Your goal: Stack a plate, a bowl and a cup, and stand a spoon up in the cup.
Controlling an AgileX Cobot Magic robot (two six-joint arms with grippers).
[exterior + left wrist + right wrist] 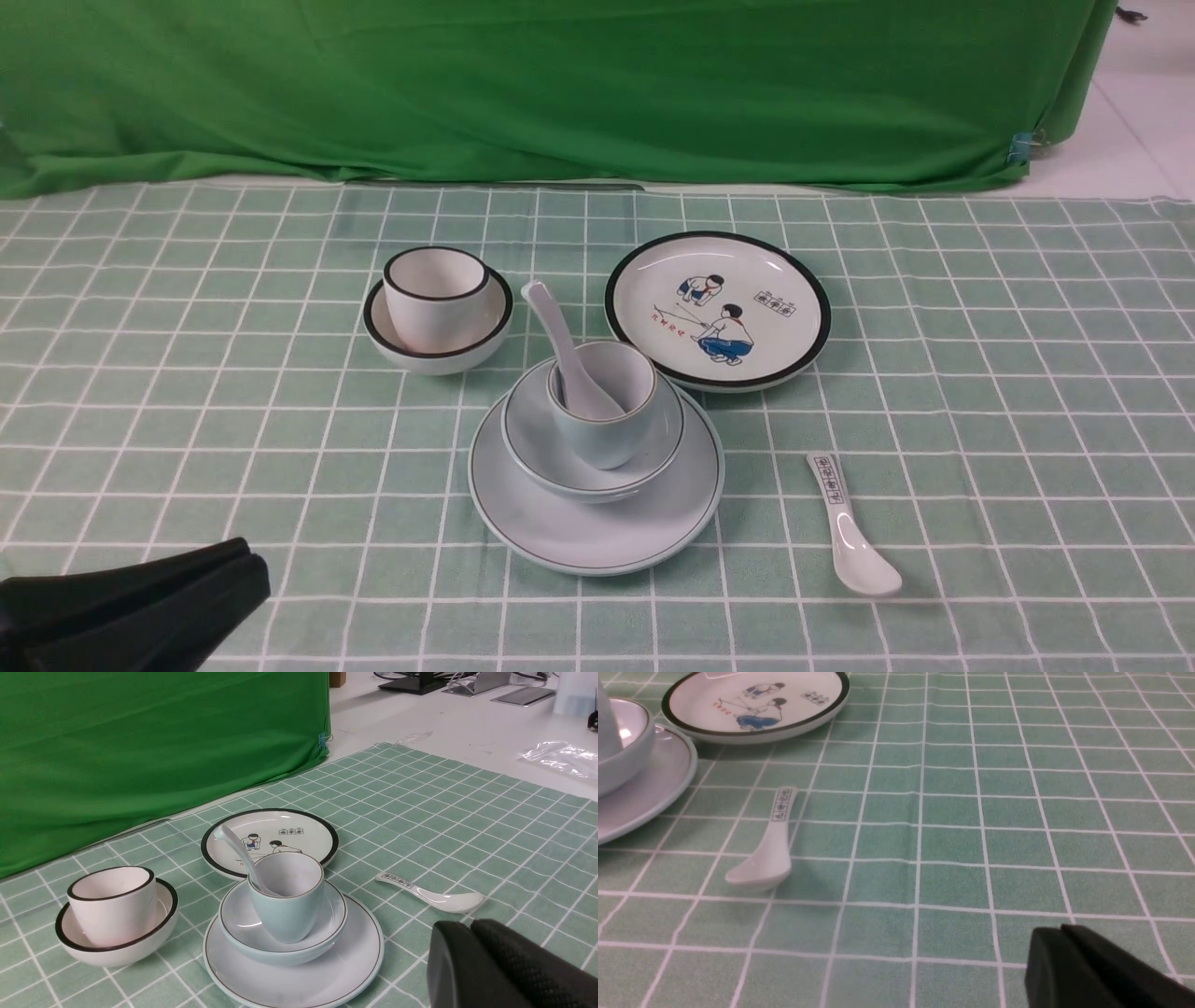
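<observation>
Stack done; spoon (568, 350) leans steeply in cup (605, 403), could tip out if clenched, empty left tool (245, 571) is clear of it.

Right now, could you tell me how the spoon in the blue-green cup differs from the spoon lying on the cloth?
The plain spoon stands tilted in the cup, handle up; the marked spoon lies flat on the tablecloth. The plain spoon's handle is unmarked; the marked spoon's handle carries black characters. Both are glossy white soup spoons.
</observation>
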